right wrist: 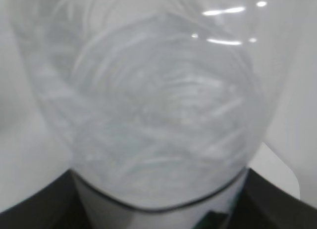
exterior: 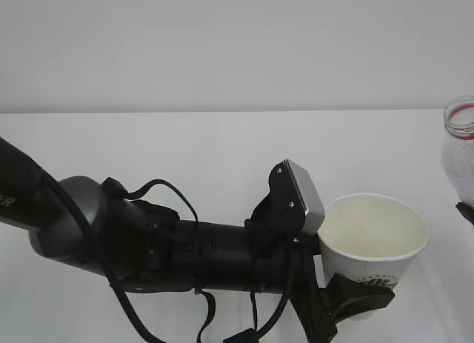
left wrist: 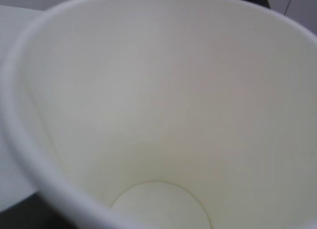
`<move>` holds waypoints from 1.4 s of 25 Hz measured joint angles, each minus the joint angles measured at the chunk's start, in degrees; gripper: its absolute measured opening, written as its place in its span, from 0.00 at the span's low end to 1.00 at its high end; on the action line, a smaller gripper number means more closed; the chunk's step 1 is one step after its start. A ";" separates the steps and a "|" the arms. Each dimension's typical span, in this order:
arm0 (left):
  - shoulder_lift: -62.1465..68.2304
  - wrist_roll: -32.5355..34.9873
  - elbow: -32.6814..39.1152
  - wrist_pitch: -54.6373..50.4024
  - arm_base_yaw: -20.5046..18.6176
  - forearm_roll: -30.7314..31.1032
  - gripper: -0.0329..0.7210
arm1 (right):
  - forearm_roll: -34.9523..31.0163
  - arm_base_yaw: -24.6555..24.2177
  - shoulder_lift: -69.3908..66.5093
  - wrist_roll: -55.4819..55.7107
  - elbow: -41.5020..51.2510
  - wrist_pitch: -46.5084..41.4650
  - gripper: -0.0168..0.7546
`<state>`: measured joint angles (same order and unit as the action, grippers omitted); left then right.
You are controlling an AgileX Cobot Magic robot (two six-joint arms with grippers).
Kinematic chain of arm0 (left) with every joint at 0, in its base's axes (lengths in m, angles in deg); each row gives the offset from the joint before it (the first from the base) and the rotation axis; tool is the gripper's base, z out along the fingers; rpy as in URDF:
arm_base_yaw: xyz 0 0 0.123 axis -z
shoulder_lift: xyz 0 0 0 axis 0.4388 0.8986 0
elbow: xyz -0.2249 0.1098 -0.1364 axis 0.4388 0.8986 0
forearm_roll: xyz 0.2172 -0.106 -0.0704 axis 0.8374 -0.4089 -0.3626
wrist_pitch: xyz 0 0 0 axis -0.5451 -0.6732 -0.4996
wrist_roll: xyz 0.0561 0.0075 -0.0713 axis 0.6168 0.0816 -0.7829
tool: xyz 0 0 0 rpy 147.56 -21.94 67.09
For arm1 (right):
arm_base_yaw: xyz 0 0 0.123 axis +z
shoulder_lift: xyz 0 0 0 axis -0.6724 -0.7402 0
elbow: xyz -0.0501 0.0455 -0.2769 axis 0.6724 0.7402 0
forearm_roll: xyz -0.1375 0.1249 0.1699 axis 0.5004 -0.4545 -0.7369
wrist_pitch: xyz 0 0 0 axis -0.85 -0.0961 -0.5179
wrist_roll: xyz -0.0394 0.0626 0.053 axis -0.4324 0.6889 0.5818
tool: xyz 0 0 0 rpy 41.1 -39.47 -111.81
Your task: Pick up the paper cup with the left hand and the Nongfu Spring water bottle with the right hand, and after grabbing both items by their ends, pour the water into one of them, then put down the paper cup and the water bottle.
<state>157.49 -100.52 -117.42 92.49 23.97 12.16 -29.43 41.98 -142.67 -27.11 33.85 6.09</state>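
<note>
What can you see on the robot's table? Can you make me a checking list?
Surface: white table, bare where visible.
Job's things: paper cup upright, looks empty inside; bottle at right edge, cap off, neck ring red.
Clutter: nothing seen.
Grippers: left gripper clasps the cup's lower part; right gripper shut on the bottle, dark parts show beside it.
Cables: black cables loop along the left arm.
Surroundings: plain pale wall.

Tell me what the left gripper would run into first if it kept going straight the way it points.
The left gripper points rightward, its jaws around the paper cup. Straight on lies bare table, then probably the water bottle at the right edge. Depth is unclear; it might pass in front of it.
</note>
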 joint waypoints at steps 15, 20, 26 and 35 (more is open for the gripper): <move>0.00 0.00 0.00 0.20 1.68 1.66 0.74 | -1.67 0.00 0.00 -8.23 0.00 0.00 0.63; 0.00 0.00 0.00 0.20 1.78 1.74 0.74 | -1.67 0.00 0.00 -11.63 0.00 0.00 0.63; 0.00 0.00 0.00 0.20 1.78 1.63 0.74 | -1.67 0.00 0.00 -16.66 0.00 0.00 0.63; 0.00 0.00 0.00 0.20 1.78 1.63 0.74 | -2.09 0.00 0.00 -20.99 0.00 0.27 0.63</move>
<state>157.49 -100.52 -117.42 92.69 25.75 13.79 -31.52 41.98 -142.67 -48.10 33.85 6.36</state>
